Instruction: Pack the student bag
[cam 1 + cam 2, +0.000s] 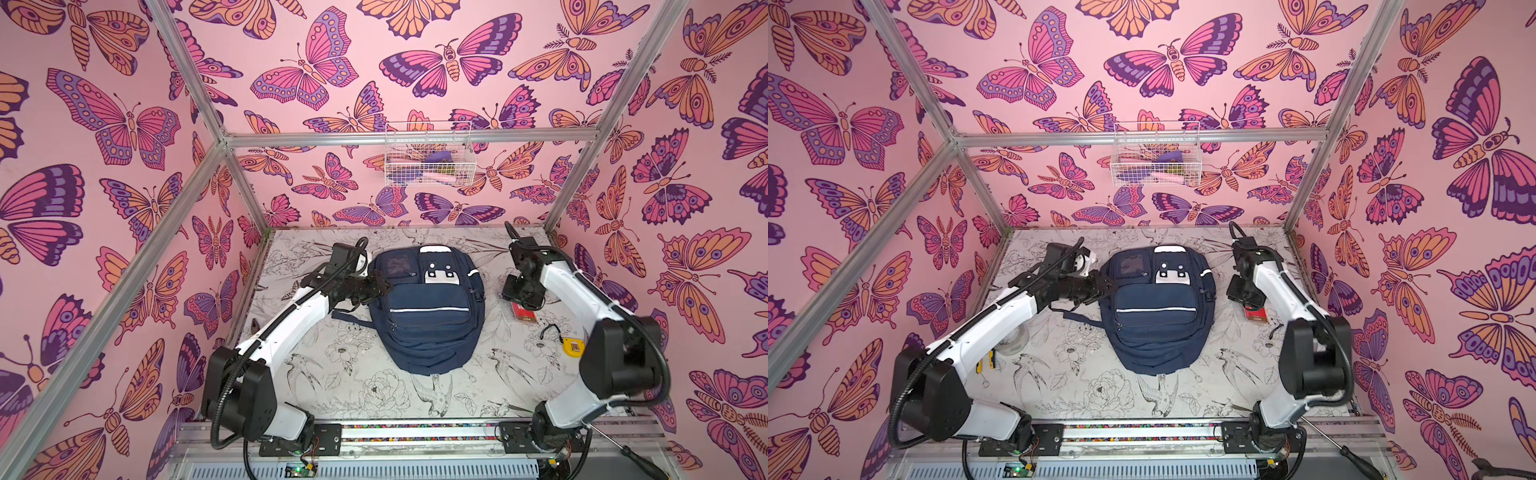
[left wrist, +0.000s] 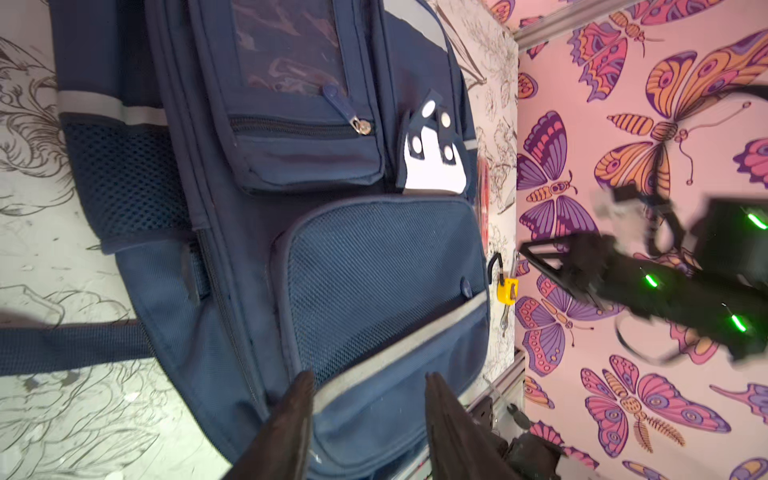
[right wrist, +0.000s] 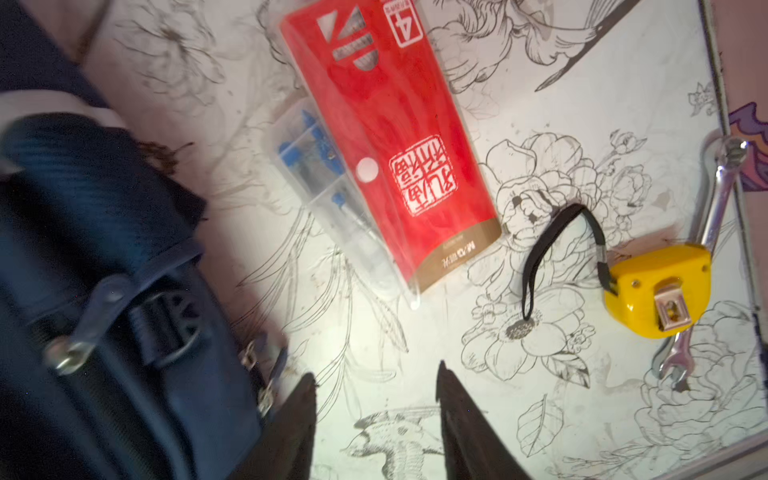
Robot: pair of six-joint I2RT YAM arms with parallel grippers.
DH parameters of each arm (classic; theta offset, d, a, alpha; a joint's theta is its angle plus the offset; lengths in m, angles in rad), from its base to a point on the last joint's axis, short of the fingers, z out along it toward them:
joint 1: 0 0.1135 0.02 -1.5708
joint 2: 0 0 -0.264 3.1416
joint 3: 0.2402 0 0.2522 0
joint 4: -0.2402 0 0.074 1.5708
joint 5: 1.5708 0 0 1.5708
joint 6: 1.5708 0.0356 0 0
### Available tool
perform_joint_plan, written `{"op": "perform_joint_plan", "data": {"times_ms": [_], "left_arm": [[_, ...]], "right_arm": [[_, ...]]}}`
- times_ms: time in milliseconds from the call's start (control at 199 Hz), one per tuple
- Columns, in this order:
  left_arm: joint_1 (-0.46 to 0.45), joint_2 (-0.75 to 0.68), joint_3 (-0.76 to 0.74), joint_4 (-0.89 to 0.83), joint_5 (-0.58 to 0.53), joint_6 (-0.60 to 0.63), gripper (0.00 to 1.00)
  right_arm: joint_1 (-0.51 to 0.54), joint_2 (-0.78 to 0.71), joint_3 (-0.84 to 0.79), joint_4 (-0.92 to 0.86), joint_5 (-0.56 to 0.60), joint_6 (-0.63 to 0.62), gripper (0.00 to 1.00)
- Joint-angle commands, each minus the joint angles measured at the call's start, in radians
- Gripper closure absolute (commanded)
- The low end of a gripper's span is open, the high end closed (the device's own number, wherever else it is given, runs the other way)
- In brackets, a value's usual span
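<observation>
Left gripper [image 2: 369, 376] and right gripper [image 3: 376, 372] gape over floral table [image 1: 353, 386], butterfly walls [image 1: 124, 187] around.

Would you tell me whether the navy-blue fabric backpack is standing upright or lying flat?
Lying flat: the navy-blue fabric backpack rests on the floral-printed table, front pockets facing up.

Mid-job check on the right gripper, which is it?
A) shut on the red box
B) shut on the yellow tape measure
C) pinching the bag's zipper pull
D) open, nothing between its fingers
D: in the right wrist view the right gripper has its fingers spread with only the printed table between them; the red box lies ahead of it, untouched.
</observation>
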Motion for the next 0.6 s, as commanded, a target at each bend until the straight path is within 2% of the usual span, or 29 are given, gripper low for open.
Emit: {"op": "perform_joint_plan", "data": {"times_ms": [0, 267, 523, 599], "left_arm": [[0.002, -0.012, 0.01, -0.054, 0.03, 0.036, 0.58], [-0.018, -0.001, -0.004, -0.05, 0.042, 0.032, 0.61], [-0.027, 0.033, 0.044, -0.048, 0.05, 0.037, 0.64], [-0.027, 0.039, 0.056, -0.048, 0.053, 0.037, 0.65]], "right_arm": [[-0.003, 0.08, 0.089, -0.046, 0.086, -0.049, 0.56], [-0.023, 0.197, 0.109, -0.009, 0.099, -0.073, 0.56], [-0.023, 0.234, 0.089, 0.025, 0.055, -0.094, 0.64], [-0.025, 0.232, 0.072, 0.033, 0.064, -0.094, 0.69]]}}
